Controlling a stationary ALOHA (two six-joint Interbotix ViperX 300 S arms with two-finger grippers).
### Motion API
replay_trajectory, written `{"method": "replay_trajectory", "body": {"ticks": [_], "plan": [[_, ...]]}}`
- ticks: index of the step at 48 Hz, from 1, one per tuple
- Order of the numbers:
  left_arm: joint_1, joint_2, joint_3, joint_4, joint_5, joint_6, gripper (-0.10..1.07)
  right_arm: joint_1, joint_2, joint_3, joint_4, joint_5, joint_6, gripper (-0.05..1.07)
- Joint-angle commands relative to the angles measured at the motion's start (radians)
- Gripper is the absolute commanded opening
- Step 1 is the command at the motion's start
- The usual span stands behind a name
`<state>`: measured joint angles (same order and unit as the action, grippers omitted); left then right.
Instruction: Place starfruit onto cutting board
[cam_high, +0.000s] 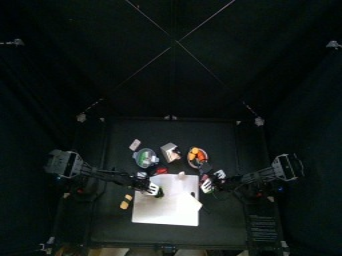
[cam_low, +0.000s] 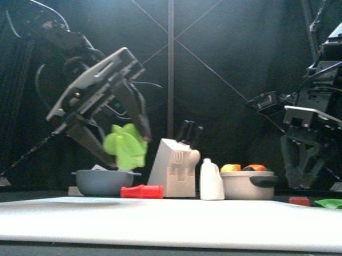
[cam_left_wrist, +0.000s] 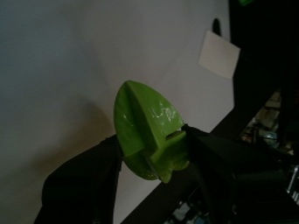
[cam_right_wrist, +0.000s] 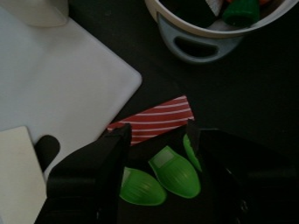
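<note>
The starfruit, yellowish green and ribbed, is held in the air with my left gripper shut on its lower end. In the front view the starfruit hangs well above the white cutting board, over its left part. From above, the left gripper is at the cutting board's far left corner. My right gripper stands open, low beside the board's right edge, over some small green pieces that lie between its jaws.
Behind the board stand a grey bowl, a knife block, a white bottle and a bowl of fruit. A red striped toy piece lies by the board's edge. A small pale yellow piece sits left of the board.
</note>
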<state>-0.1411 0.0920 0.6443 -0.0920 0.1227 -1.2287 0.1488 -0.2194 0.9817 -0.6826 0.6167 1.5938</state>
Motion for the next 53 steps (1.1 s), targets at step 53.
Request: {"method": "replay_trajectory", "body": {"ticks": [53], "plan": [[-0.023, 0.087, -0.101, 0.041, -0.028, 0.005, 0.88, -0.002, -0.009, -0.012, -0.006, 0.000, 0.000, 0.88]]}}
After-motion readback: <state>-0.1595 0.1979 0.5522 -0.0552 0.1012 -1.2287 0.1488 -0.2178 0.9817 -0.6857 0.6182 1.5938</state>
